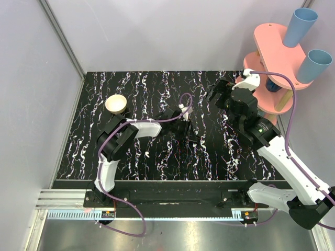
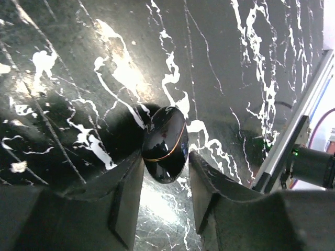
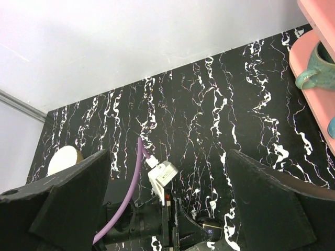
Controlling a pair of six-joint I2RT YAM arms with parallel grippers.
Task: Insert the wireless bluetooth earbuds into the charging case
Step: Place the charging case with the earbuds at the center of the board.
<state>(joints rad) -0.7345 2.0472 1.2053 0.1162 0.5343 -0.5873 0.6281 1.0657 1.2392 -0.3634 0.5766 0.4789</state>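
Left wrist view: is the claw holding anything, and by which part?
A dark glossy oval object sits in the left claw, its two side edges flanked by the fingertips. Whether it is actually gripped cannot be told. The right claw is open and empty.

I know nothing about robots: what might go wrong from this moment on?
The dark glossy oval piece between the left gripper's jaws looks smooth and rounded, so it may slip out if squeezed. The cream round object lies well away, back and to the left. No white earbuds show in any view.
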